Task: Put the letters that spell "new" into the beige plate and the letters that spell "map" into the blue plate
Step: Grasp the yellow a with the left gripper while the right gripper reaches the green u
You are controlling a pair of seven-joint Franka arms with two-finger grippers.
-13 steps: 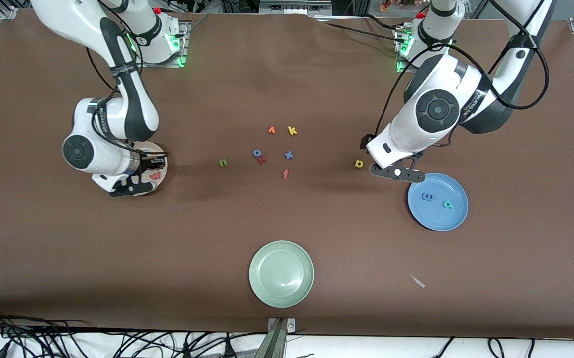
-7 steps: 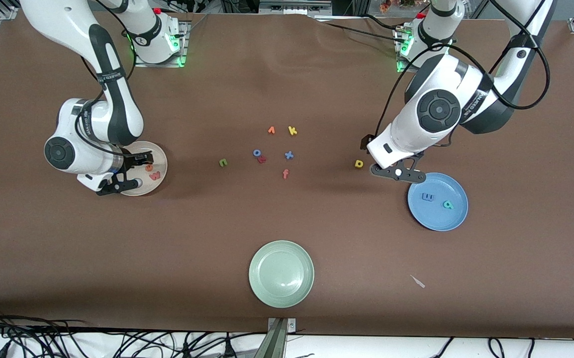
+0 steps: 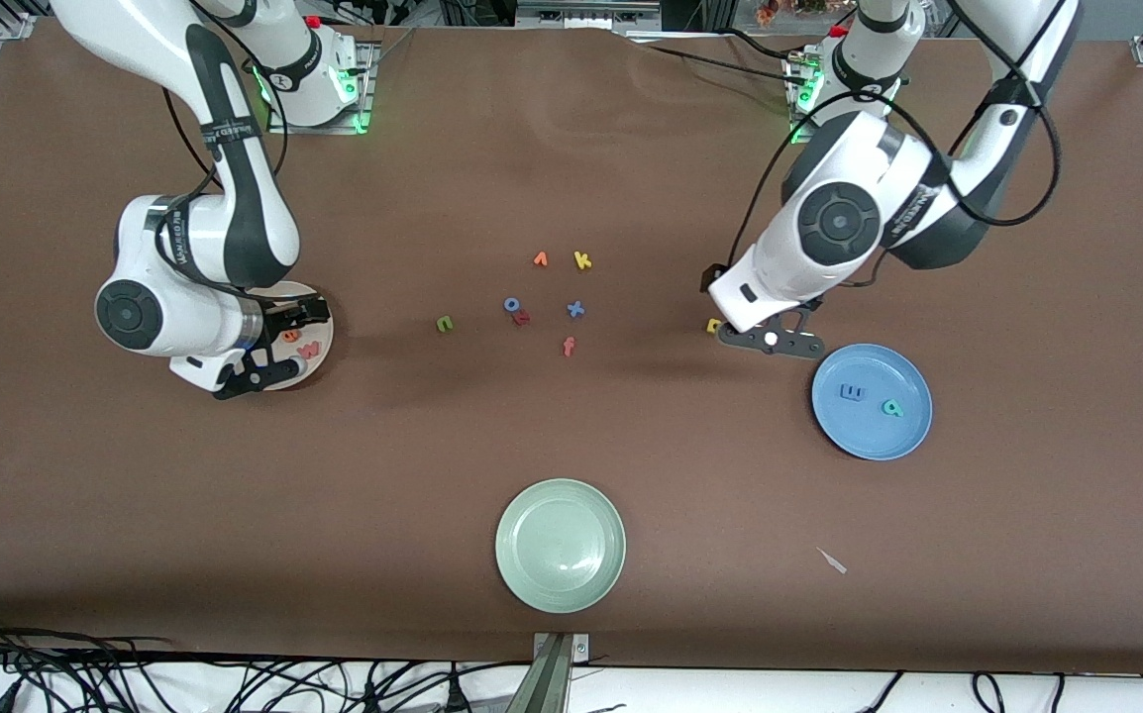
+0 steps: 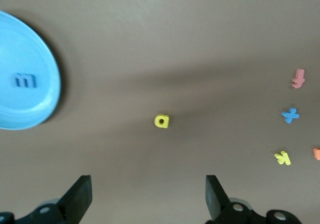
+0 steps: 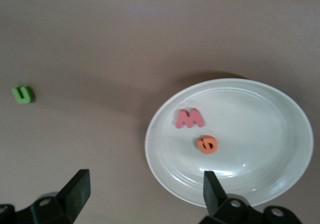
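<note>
Right pincer point(image 3: 269, 347) apart over beige plate point(image 5: 280, 134), left pincer point(image 4: 145, 204) apart above yellow "a" point(image 4: 161, 121)

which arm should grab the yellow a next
Left. Its open hand hangs right over the yellow a, beside the blue plate. The right hand, also open, is over the beige plate at the right arm's end.

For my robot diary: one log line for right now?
left end effector: open over yellow a | right end effector: open over beige plate
</note>
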